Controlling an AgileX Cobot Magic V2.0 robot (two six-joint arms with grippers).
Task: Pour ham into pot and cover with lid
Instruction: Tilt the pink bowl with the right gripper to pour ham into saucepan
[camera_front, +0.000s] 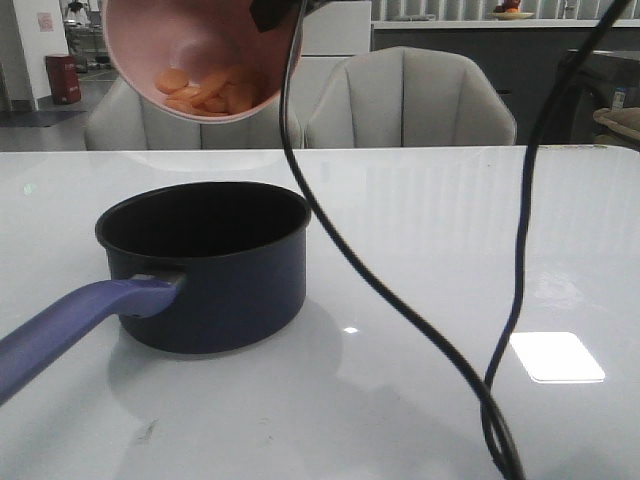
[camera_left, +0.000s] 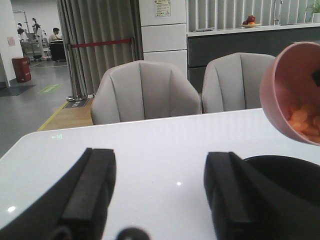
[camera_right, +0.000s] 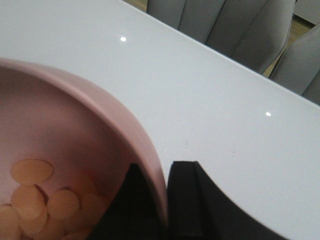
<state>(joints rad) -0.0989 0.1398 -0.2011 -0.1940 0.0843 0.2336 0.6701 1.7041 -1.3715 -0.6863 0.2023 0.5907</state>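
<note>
grey chairs (camera_front: 410, 98) stand behind the white table (camera_front: 450, 230). above the pot (camera_front: 205, 265), the right gripper (camera_right: 162, 200) pinches the tilted pink bowl (camera_front: 190, 45) holding ham (camera_front: 205, 90). beside the pot, the left gripper (camera_left: 160, 192) holds its handle.

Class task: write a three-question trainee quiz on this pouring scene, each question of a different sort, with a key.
1. True or false: the ham already lies in the pot.
2. Which tool grips the pink bowl? A left B right
3. Fill in: the left tool holds ____.

Key: 1 false, the slices sit in the tilted bowl above the pot. 2 B, the right tool pinches its rim. 3 the pot's handle.
</note>
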